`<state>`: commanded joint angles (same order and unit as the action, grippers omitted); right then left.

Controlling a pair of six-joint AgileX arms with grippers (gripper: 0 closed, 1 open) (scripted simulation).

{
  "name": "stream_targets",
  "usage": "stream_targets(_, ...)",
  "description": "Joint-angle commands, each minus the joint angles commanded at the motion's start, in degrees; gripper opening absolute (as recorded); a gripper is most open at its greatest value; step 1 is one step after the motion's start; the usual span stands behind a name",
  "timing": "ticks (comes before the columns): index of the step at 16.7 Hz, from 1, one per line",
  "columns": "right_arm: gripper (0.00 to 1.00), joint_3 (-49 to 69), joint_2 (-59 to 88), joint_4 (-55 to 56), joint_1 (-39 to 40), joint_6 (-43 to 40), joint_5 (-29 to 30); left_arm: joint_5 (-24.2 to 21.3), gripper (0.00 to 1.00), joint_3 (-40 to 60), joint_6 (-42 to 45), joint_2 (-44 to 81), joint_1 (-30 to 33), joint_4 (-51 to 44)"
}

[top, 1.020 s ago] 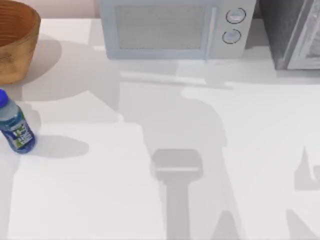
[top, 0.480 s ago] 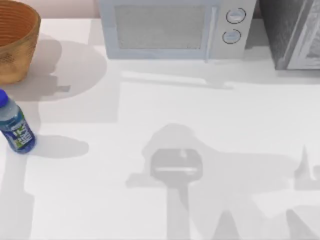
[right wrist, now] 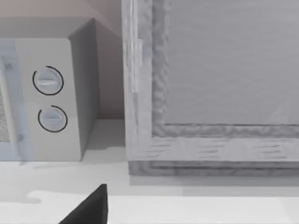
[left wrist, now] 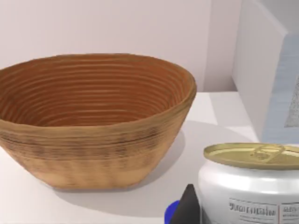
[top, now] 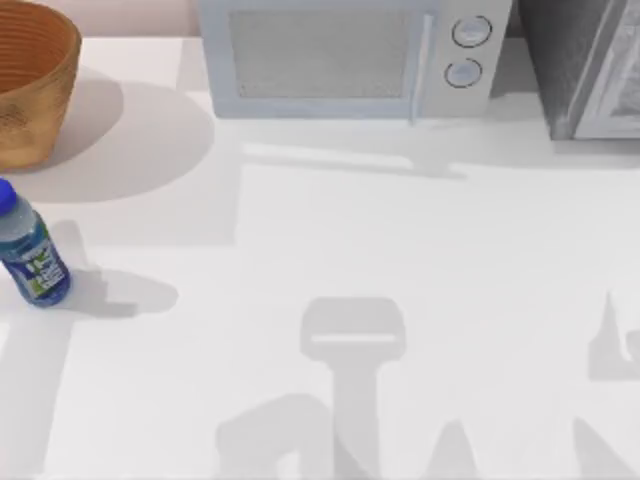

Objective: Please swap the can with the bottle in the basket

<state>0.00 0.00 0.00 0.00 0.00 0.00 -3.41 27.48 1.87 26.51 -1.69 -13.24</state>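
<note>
shadows shifted, can (left wrist: 250,186) beside basket (left wrist: 93,121)

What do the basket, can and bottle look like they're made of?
Basket: woven wicker, matte, ridged coils. Can: likely metal, dull gold lid with pull tab, glossy white side. Bottle: seemingly clear bluish plastic, blue cap, printed label.

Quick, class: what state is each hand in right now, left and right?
Left hand: beside the can, near the basket; grip cannot be told.
Right hand: faces the grey cabinet; cannot be told.
</note>
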Motion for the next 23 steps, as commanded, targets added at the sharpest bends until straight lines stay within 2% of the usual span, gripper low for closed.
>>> stream_targets(4, 1.0, 0.0, 0.0, 0.0, 0.0, 0.0, 0.0, 2.1, 0.0, -17.3, -1.1, -16.6, 1.1, 8.3)
stream_targets(8, 1.0, 0.0, 0.0, 0.0, 0.0, 0.0, 0.0, 3.3, 0.0, -26.5, -1.8, -25.6, 1.6, 12.8)
stream_targets(17, 1.0, 0.0, 0.0, 0.0, 0.0, 0.0, 0.0, 2.9, 0.0, -27.1, -1.6, -25.0, 1.8, 13.5)
stream_targets(20, 1.0, 0.0, 0.0, 0.0, 0.0, 0.0, 0.0, 0.4, 0.0, -24.7, -0.8, -19.6, 3.2, 16.0)
stream_targets(23, 1.0, 0.0, 0.0, 0.0, 0.0, 0.0, 0.0, -4.1, 0.0, -20.2, 0.1, -10.9, 5.4, 20.7)
